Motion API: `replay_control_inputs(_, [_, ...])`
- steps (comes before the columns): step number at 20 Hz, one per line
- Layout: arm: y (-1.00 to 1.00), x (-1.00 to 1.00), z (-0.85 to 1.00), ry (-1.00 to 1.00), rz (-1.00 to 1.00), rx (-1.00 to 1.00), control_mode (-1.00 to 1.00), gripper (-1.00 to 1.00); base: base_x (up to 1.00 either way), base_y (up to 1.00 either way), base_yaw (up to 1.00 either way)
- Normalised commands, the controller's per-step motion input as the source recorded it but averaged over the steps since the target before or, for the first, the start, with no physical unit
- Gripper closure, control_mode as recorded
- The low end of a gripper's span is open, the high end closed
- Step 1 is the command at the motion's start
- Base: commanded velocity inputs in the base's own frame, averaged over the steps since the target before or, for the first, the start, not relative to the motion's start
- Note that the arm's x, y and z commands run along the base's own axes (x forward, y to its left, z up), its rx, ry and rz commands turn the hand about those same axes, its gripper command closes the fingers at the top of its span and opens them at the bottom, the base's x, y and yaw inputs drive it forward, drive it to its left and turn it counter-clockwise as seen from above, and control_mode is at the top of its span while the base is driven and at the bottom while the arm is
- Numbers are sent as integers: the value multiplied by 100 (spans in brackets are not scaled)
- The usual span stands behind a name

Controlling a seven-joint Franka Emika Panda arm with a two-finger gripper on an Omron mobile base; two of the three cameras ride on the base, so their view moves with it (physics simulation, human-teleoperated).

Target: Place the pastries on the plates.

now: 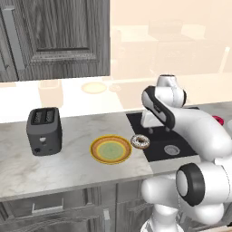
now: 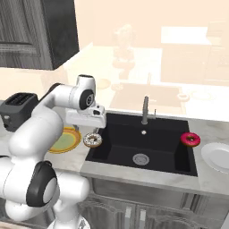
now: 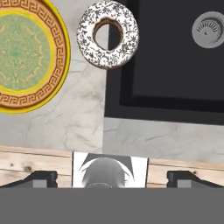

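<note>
A brown doughnut with white icing and dark drizzle point(image 1: 140, 142) point(image 2: 92, 140) point(image 3: 94, 52) lies flat across the edge between the marble counter and the black sink. The orange-yellow plate with a green centre point(image 1: 111, 149) point(image 2: 67, 139) point(image 3: 26, 52) sits just left of it, bare. My gripper point(image 1: 157, 130) point(image 2: 91, 127) point(image 3: 114, 178) hangs open above the counter, pointing down, a little off the doughnut, with nothing between its fingers. A red-pink doughnut point(image 2: 190, 139) point(image 1: 218, 120) rests at the sink's right rim, beside a pale plate point(image 2: 218, 156).
A dark toaster point(image 1: 44, 131) point(image 2: 18, 105) stands at the left of the counter point(image 1: 68, 167). The black sink point(image 2: 147, 143) point(image 1: 170, 147) point(image 3: 175, 65) with its faucet point(image 2: 145, 109) opens right of the iced doughnut. Dark wall cabinets hang above.
</note>
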Motion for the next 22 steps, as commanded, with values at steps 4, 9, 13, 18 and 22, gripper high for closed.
replay_control_inputs(4, [0, 0, -21, 9, 0, 0, -100, -100, 0, 0, 0])
replay_control_inputs(9, [0, 0, -17, 9, 0, 0, -100, -100, 0, 0, 0])
replay_control_inputs(13, [0, 0, -17, 7, 0, 0, -100, -100, 0, 0, 0])
replay_control_inputs(18, [0, 1, -23, 3, 0, 0, -100, -100, 0, 0, 0])
replay_control_inputs(22, [0, 14, -24, 0, 0, 0, -100, -100, 0, 0, 0])
